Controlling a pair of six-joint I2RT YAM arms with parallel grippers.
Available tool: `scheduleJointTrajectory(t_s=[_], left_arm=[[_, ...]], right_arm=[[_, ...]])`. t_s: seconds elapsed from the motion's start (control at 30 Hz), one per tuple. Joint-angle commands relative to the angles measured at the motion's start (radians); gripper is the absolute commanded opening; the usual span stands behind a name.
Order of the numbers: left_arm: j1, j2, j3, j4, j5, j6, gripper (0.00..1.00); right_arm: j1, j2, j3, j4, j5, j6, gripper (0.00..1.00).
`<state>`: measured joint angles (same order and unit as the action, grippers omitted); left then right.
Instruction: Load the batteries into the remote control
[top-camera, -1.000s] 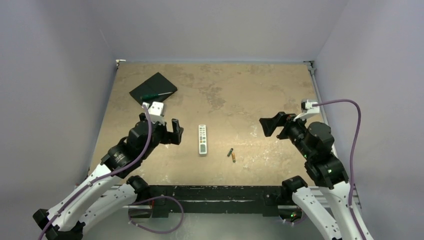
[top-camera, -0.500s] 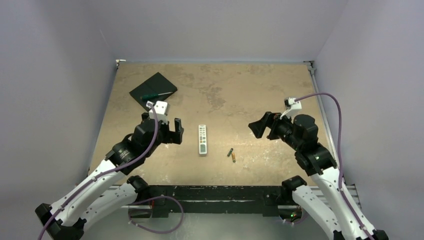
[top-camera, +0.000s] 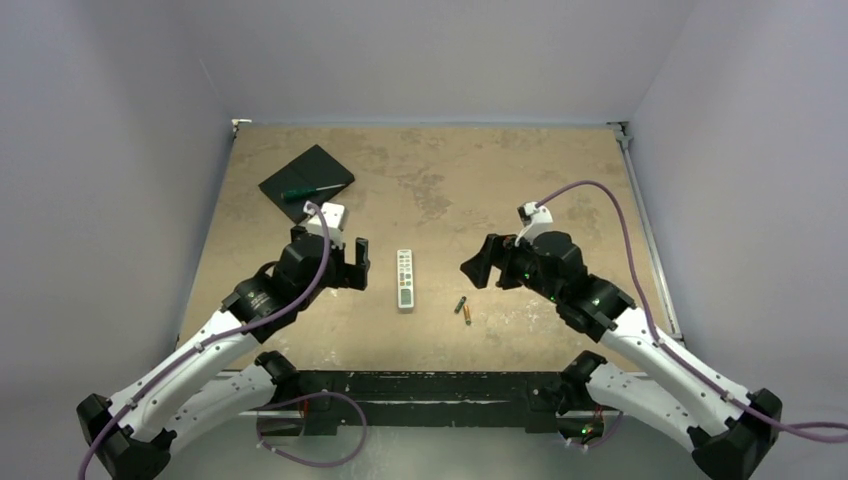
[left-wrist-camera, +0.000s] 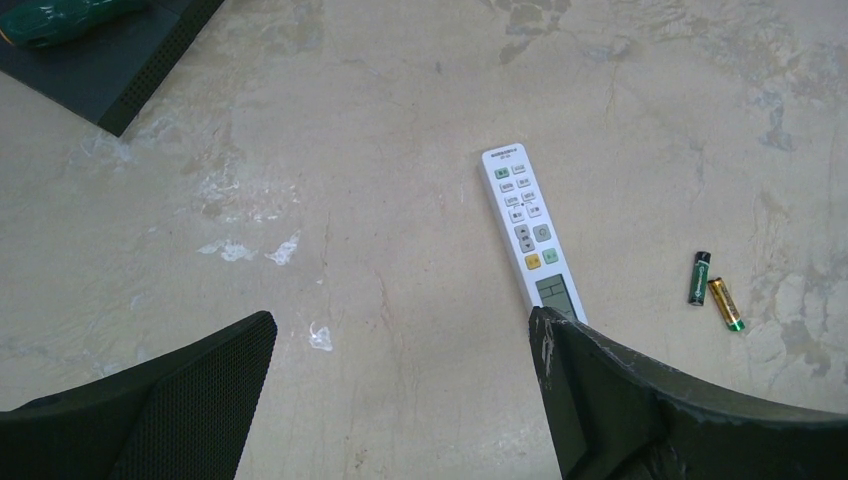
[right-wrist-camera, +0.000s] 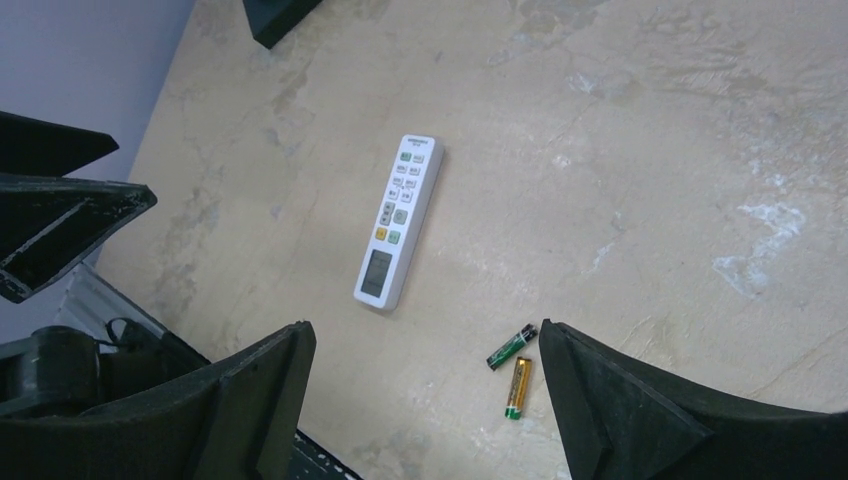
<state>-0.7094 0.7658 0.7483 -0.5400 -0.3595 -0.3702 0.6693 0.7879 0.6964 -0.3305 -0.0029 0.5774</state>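
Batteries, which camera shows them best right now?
The right wrist view: the batteries lie large, unblocked, colours distinct. The left wrist view shows them smaller, near its right edge. The top view shows only tiny slivers beside the remote control.

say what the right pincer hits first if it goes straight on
Probably the table well beyond the remote; nothing stands in its way, though depth is unclear.
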Motion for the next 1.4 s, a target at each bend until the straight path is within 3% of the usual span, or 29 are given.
scheduleJointTrajectory(t_s=[0.0,0.27,0.47,0.8,1.37], left_arm=[[-0.002,0.031,0.037,0.011,0.005,0.010,0.99],[-0.002,0.031,0.038,0.006,-0.013,0.006,0.99],[0.001,0.021,0.044,-0.010,-0.068,-0.007,0.99],[0.003,-0.014,0.059,-0.053,-0.227,-0.046,0.99],[0.010,-0.049,0.056,-0.057,-0.255,-0.049,0.99]], right_arm=[[0.099,0.071,0.019,0.059,0.161,0.067,0.92],[0.374,0.355,0.166,0.038,0.428,0.131,0.92],[0.466,0.545,0.285,0.017,0.527,0.169,0.92],[0.492,0.747,0.429,-0.049,0.596,0.267,0.88],[0.495,1.014,0.616,-0.141,0.640,0.371,0.82]])
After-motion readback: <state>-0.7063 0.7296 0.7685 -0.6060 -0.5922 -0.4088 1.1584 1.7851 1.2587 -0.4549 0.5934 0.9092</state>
